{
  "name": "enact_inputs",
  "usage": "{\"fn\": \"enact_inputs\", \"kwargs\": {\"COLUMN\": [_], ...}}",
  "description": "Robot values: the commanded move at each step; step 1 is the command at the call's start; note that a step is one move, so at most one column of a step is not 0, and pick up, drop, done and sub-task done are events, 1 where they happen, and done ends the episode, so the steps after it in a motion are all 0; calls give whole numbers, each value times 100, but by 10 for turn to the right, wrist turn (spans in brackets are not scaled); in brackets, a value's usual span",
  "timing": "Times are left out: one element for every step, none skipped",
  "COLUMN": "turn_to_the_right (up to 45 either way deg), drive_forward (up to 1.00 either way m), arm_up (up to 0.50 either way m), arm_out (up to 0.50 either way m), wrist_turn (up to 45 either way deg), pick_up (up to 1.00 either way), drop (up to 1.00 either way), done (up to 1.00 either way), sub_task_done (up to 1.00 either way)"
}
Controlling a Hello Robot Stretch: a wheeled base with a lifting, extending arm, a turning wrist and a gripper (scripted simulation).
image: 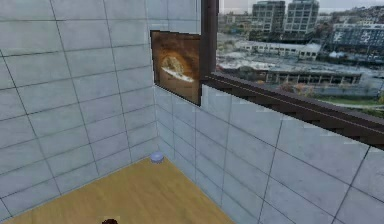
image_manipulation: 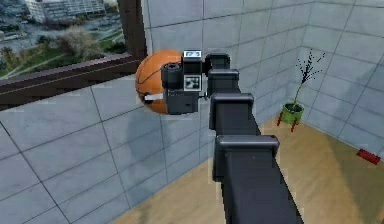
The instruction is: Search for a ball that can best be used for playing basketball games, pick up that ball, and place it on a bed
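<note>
In the arm side view, an orange basketball (image_manipulation: 150,82) with dark seams hangs at the far end of my arm, level with the window sill and clear of the floor. My gripper (image_manipulation: 166,86) holds it, the dark body and white marker squares sitting just right of the ball. Behind the ball is the grey tiled wall. The ball's right part is hidden by the gripper body.
A framed picture (image: 178,66) hangs near the room corner beside a large window (image: 300,50) onto a city. A small pale blue object (image: 156,157) lies on the wooden floor (image: 120,195) at the corner. A potted plant (image_manipulation: 294,106) and a red object (image_manipulation: 371,155) stand farther along.
</note>
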Motion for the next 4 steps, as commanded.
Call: {"fn": "enact_inputs", "kwargs": {"turn_to_the_right": [0, 0, 0, 0], "drive_forward": [0, 0, 0, 0], "arm_up": [0, 0, 0, 0], "arm_out": [0, 0, 0, -24], "wrist_turn": [-450, -450, -240, 0], "pick_up": [0, 0, 0, 0], "drop": [0, 0, 0, 0], "done": [0, 0, 0, 0], "sub_task_done": [0, 0, 0, 0]}}
